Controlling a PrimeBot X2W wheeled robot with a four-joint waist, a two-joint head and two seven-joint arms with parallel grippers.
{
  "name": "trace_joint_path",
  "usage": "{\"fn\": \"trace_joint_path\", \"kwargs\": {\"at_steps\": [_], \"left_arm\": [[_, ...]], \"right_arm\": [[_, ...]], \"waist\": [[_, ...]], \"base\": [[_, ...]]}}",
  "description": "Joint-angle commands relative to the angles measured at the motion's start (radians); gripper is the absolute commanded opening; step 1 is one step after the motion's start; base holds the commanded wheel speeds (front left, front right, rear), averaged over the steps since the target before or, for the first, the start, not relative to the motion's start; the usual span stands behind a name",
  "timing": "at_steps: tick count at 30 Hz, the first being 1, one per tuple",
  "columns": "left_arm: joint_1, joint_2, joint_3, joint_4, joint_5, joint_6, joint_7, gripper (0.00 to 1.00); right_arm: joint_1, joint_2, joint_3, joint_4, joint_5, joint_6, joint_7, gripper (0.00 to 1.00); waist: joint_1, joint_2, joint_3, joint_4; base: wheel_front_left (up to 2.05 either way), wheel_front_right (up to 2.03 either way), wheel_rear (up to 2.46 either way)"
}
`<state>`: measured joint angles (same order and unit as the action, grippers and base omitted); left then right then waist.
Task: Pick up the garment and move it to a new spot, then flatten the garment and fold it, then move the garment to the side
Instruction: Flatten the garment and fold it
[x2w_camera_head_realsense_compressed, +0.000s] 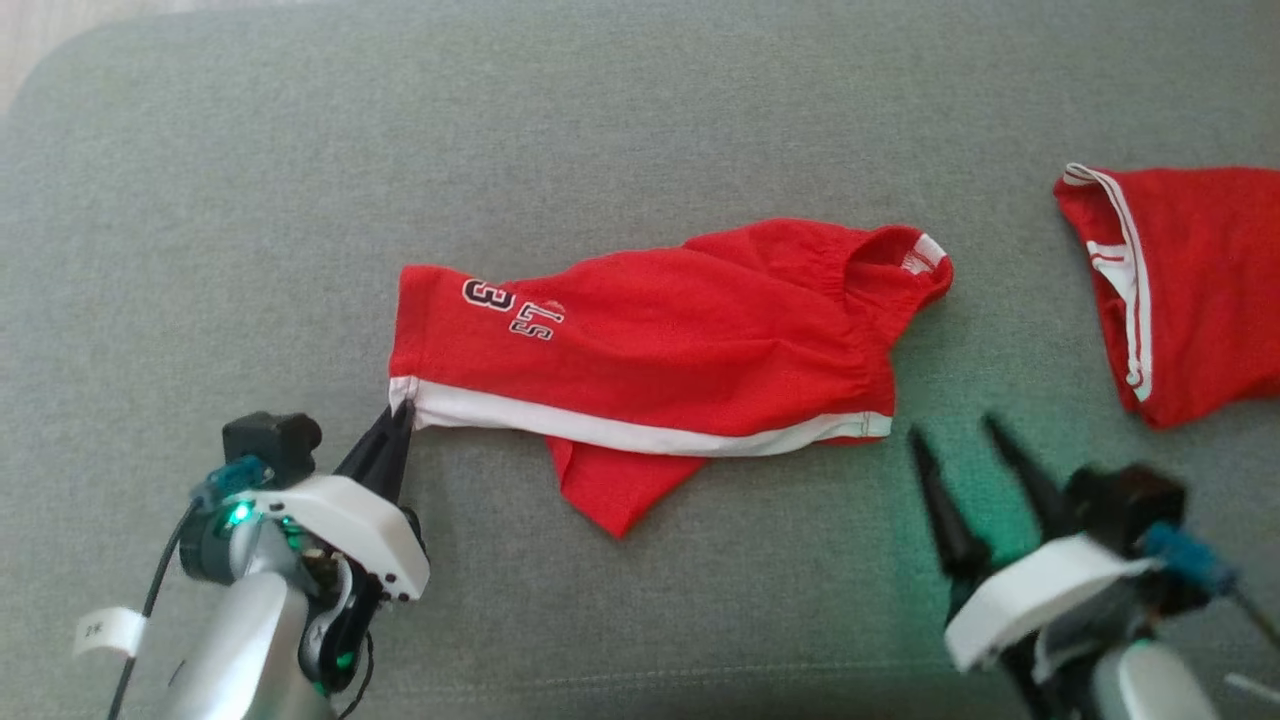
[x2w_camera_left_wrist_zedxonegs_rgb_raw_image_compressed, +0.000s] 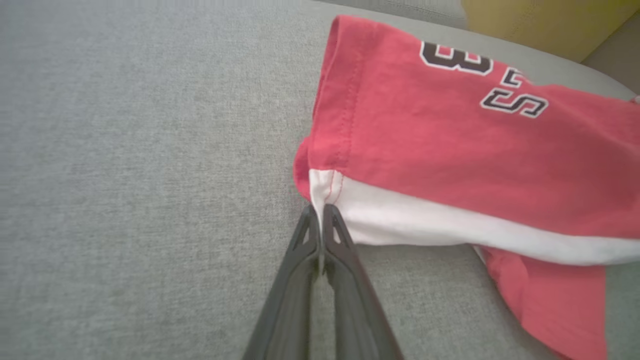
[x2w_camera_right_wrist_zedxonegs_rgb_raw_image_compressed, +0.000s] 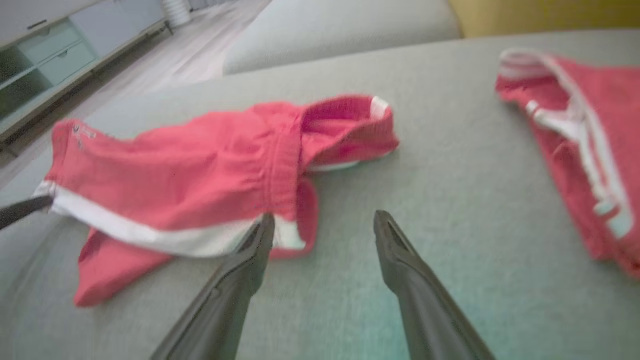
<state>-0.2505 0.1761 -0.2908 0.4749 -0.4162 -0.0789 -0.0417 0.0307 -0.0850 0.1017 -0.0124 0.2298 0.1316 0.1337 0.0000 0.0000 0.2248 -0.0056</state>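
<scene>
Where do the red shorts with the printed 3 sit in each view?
Head view: red shorts at centre, printed end to the left.
Left wrist view: red shorts across the upper right.
Right wrist view: red shorts left of centre.
Shared landmark: white-stripe corner, pinched in the shut jaws of the left gripper.

A grey upholstered seat (x2w_camera_head_realsense_compressed: 640, 110) is carrying two pieces — red shorts (x2w_camera_head_realsense_compressed: 650, 345) lying near its middle, a second red garment (x2w_camera_head_realsense_compressed: 1200, 290) lying rightward, well apart.
</scene>
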Motion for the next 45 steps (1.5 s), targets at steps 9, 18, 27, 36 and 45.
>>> {"fn": "trace_joint_path", "kwargs": {"at_steps": [9, 18, 27, 36, 45], "left_arm": [[-0.002, 0.034, 0.019, -0.095, 0.008, 0.018, -0.011, 0.00], [-0.004, 0.042, 0.010, -0.137, 0.008, 0.027, -0.006, 0.00], [-0.007, 0.045, 0.010, -0.156, 0.005, 0.034, -0.023, 0.00], [0.004, 0.067, 0.011, -0.284, 0.041, 0.074, -0.063, 0.00], [-0.034, 0.081, 0.053, -0.549, 0.041, 0.117, -0.071, 0.00]], "right_arm": [[-0.036, -0.031, 0.110, 0.100, 0.054, -0.001, -0.025, 1.00], [-0.138, -0.053, 0.185, 0.195, 0.081, -0.001, -0.056, 1.00], [-0.175, -0.078, 0.220, 0.203, 0.107, -0.001, -0.066, 0.00], [-0.166, -0.105, 0.177, 0.072, 0.117, -0.001, -0.078, 0.00], [-0.222, -0.139, 0.092, -0.168, 0.108, -0.001, -0.035, 0.00]], "waist": [[0.0000, 0.0000, 0.005, 0.017], [0.0000, 0.0000, 0.030, 0.036], [0.0000, 0.0000, 0.038, 0.042], [0.0000, 0.0000, 0.001, 0.040], [0.0000, 0.0000, -0.072, 0.032]], "base": [[0.00, 0.00, 0.00], [0.00, 0.00, 0.00], [0.00, 0.00, 0.00], [0.00, 0.00, 0.00], [0.00, 0.00, 0.00]]}}
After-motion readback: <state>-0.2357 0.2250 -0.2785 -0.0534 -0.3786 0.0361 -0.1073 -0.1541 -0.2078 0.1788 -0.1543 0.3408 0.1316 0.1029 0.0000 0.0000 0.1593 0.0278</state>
